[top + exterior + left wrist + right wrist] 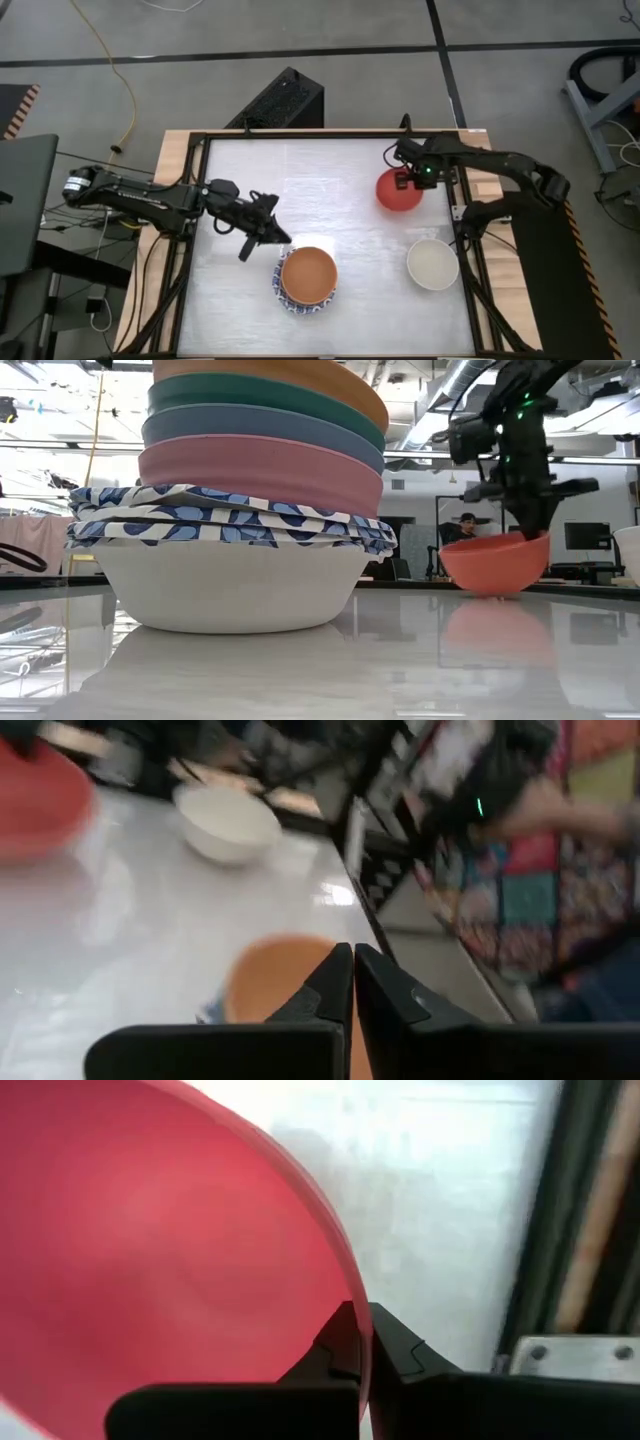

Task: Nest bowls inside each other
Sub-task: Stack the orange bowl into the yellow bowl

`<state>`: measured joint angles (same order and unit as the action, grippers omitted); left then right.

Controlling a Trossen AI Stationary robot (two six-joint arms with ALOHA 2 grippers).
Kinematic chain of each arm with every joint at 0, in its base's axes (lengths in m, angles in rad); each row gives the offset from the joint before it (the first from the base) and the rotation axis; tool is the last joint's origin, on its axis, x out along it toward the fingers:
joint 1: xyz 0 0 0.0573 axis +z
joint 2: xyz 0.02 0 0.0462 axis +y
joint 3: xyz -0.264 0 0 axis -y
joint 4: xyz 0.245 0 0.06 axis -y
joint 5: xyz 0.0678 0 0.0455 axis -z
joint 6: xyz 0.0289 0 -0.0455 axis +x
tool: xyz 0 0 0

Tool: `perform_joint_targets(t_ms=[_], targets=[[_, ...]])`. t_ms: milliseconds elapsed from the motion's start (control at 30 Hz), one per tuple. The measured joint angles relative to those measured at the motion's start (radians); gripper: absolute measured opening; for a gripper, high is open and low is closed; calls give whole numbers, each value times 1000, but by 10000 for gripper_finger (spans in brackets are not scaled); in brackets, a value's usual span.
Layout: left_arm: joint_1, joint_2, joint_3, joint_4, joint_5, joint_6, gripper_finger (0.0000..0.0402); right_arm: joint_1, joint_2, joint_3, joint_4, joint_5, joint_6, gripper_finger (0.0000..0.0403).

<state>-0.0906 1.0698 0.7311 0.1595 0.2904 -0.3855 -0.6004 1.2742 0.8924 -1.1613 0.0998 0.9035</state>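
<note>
stack [250, 510] nearest | right gripper [360, 1342] pinches red bowl [150, 1260] rim, seemingly tilted; left gripper [353, 982] closed, empty

bowl stack [255, 490] cut off by the low view's top edge, room behind blurred in left wrist view

From above, a stack of bowls [307, 280] with an orange one on top sits near the table's [330, 180] front edge, and the left gripper [275, 236] hovers just beside its upper left. The right gripper [406, 180] is at the rim of a red bowl [397, 195] toward the back right. A cream bowl [433, 264] sits alone near the front right corner.
</note>
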Motion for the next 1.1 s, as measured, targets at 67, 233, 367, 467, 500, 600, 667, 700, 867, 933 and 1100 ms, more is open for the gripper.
perform_joint_targets(t_ms=[67,233,367,467,500,600,667,700,867,933,1100], targets=[[-25,1,-1,-31,9,34,1,1,-23,11,-3,4,-4,11],[-75,1,-2,19,-65,124,0,27,-50,20,18,9,5,11],[-120,10,-1,20,-119,158,0,45,-46,20,28,8,4,11],[-147,31,-3,30,-165,176,0,46,-41,20,28,6,-5,11],[-149,35,-12,58,-174,187,0,45,-41,20,34,7,-11,11],[-154,38,-66,177,-195,203,0,44,-42,20,43,7,-11,11],[-155,41,-106,232,-218,188,0,44,-43,20,48,7,-12,11],[-155,42,-127,241,-228,173,0,44,-43,20,48,7,-17,11],[-168,43,-195,320,-275,126,0,44,-43,20,51,6,-48,11],[-178,43,-219,329,-293,112,0,43,-43,20,49,6,-49,11],[-205,45,-230,333,-328,110,0,42,-43,20,51,6,-64,11]])
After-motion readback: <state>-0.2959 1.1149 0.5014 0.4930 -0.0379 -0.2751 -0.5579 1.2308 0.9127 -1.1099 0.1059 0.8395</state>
